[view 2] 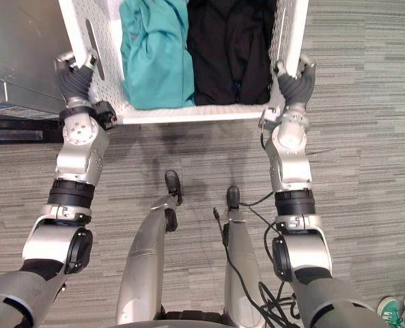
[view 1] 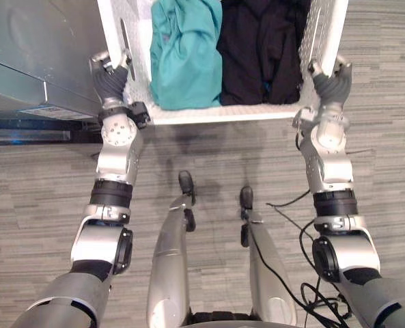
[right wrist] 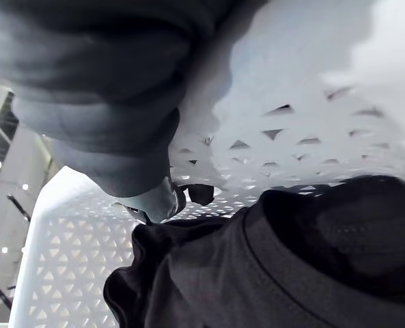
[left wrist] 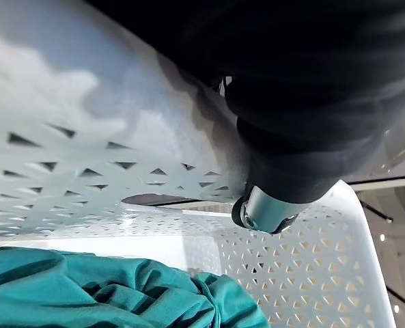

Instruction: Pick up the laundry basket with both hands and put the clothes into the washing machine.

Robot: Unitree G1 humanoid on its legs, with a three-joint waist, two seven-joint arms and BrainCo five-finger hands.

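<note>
Covering the lower scene: grey striped floor [view 1: 45,198]. Grey washing machine [view 1: 38,55] stands at the robot's left, near the basket's left wall. White perforated laundry basket [view 1: 222,114] sits straight ahead, between both hands. Inside it, teal garment [view 1: 185,55] on the left and black garment [view 1: 260,51] on the right, touching. Left hand [view 1: 112,76] is at the left wall beside the slot handle, right hand [view 1: 332,82] at the right wall. Both hands are closed around the basket's side walls, just starting to open.
</note>
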